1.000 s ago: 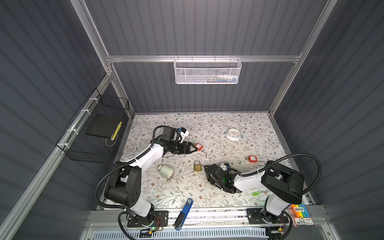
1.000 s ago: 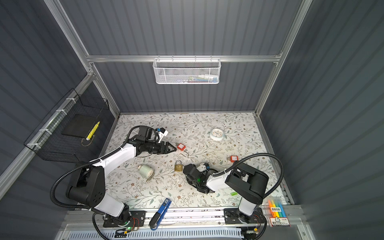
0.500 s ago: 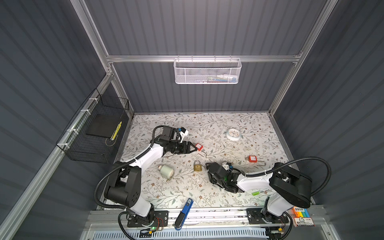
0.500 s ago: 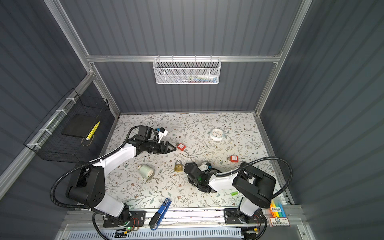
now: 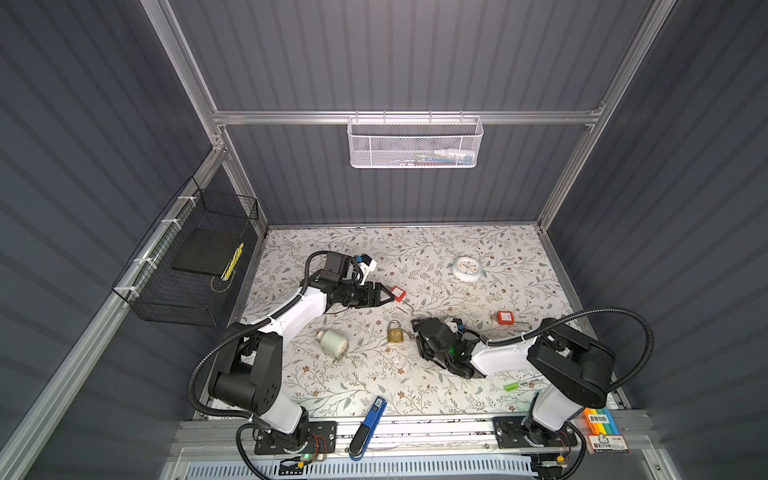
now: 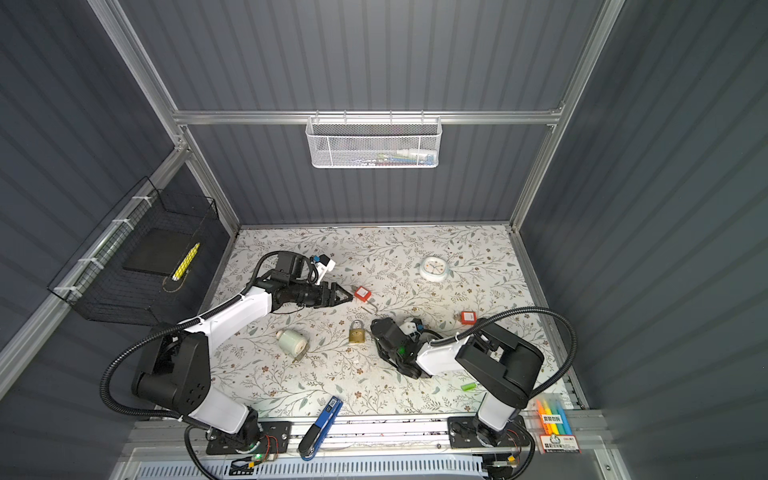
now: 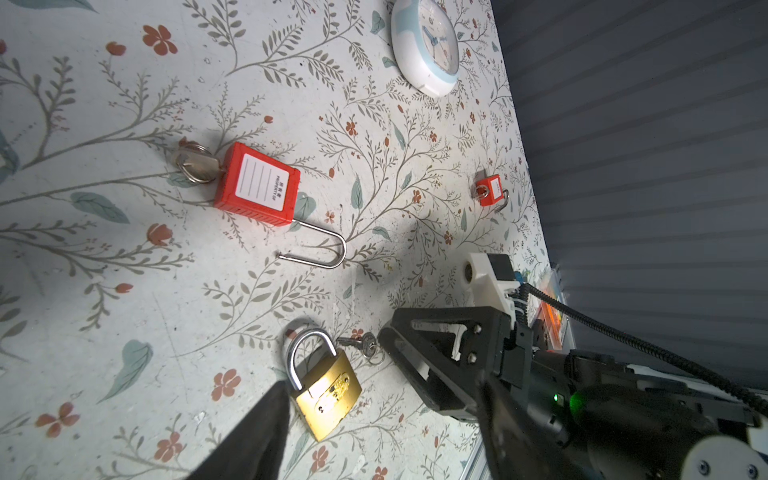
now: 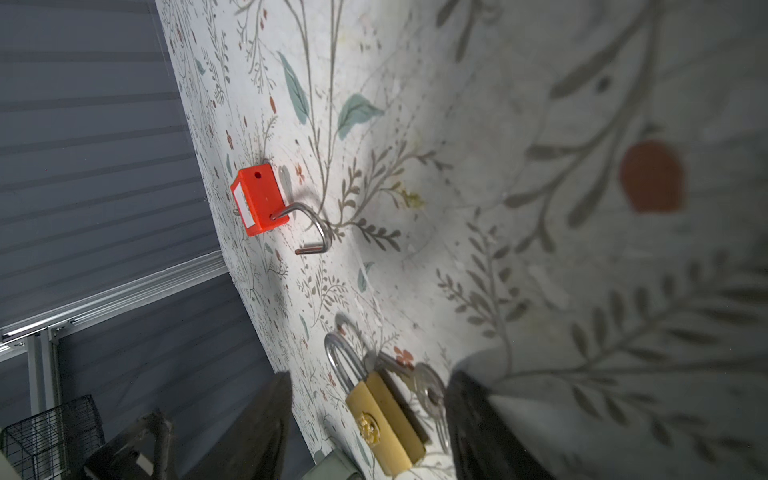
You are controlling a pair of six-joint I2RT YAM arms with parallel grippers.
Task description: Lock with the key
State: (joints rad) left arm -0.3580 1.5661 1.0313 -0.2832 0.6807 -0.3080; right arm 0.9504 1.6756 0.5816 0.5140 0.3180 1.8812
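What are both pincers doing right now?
Left pincer: open, holding nothing, beside the red padlock.
Right pincer: open, holding nothing, at the brass padlock.

A padlock [image 5: 395, 332] lies on the surface [image 5: 353, 386] just ahead of the right hand [image 5: 417, 340], keys [image 7: 365, 344] between them. A second padlock [image 5: 399, 294] lies before the left hand [image 5: 388, 292], with a clock [image 5: 468, 269] beyond.

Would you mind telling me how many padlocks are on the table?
3. A brass padlock lies mid-table; a red padlock with its shackle open lies just behind it, toward the back wall; a second red padlock lies farther right. None seems hidden.
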